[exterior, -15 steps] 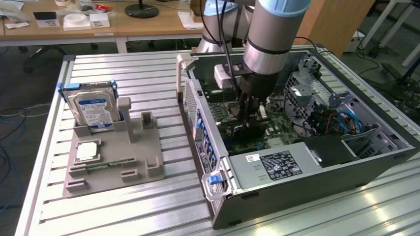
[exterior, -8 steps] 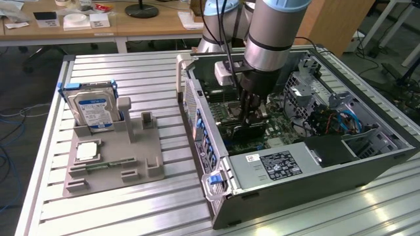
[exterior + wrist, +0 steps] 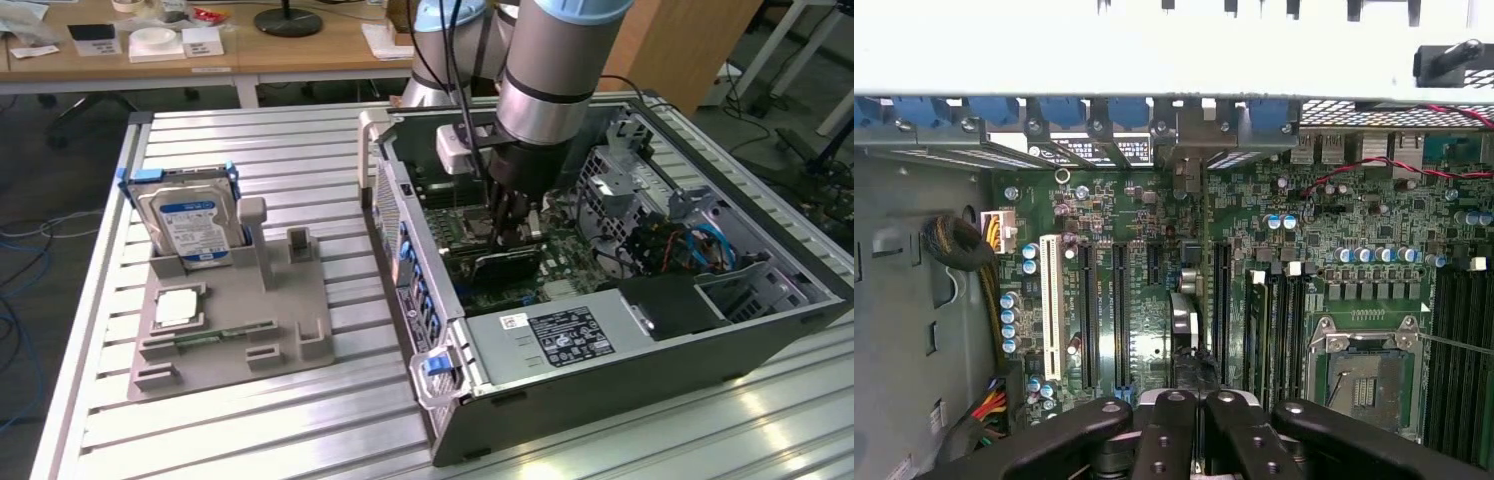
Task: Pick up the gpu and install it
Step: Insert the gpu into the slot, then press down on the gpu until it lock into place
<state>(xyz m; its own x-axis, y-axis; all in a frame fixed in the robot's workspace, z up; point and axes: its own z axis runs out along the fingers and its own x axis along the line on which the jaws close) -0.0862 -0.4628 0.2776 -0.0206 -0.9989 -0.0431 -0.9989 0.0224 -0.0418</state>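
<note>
The gpu [image 3: 507,268] stands on edge inside the open computer case [image 3: 627,385], a dark thin card over the green motherboard. My gripper [image 3: 514,238] reaches straight down into the case and sits right above the card's upper edge. In the wrist view the black fingers [image 3: 1169,430] are drawn together, and my gripper [image 3: 1196,402] is shut directly over the gpu [image 3: 1186,325]. There the card shows edge-on, in line with a long expansion slot. Its metal end reaches the case's rear wall. The fingers do not pinch the card's edge; they are only closed over it.
A grey parts holder [image 3: 287,330] on the slatted table, at the exterior view's left, carries a blue-labelled hard drive [image 3: 194,225], a processor [image 3: 178,308] and a green memory stick [image 3: 214,335]. Inside the case are a power supply [image 3: 567,335], blue cables [image 3: 701,245] and a processor socket [image 3: 1364,375].
</note>
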